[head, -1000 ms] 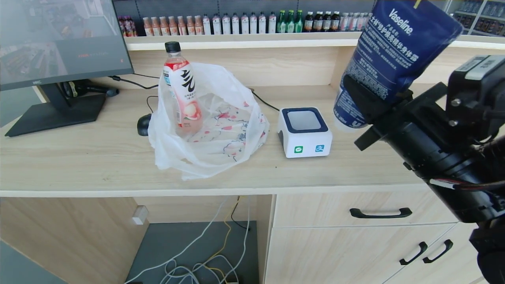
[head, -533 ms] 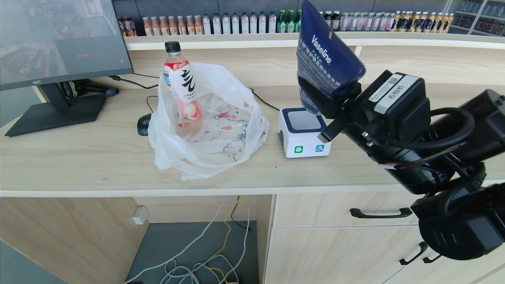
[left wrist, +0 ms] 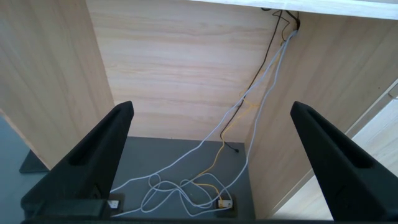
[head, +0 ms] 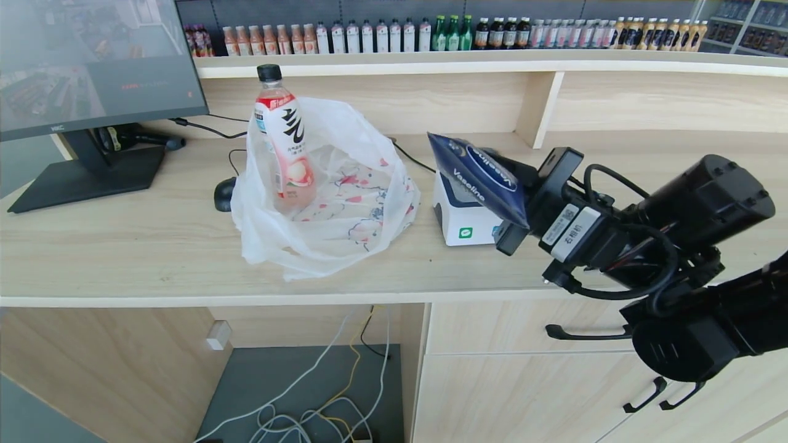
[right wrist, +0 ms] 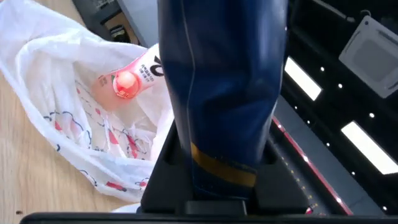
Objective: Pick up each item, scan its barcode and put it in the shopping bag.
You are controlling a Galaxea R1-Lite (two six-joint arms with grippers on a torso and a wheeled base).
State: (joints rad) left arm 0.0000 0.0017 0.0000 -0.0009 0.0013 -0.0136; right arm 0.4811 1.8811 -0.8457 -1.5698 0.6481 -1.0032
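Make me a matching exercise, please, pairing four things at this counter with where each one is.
1. black computer mouse
2. dark blue soft pouch
3. pink drink bottle with black cap
4. white box scanner

A. standing in the white plastic shopping bag
B. on the wooden counter, left of the bag
C. on the counter, under the pouch
D. in the right gripper

Pairs: 1-B, 2-D, 3-A, 4-C
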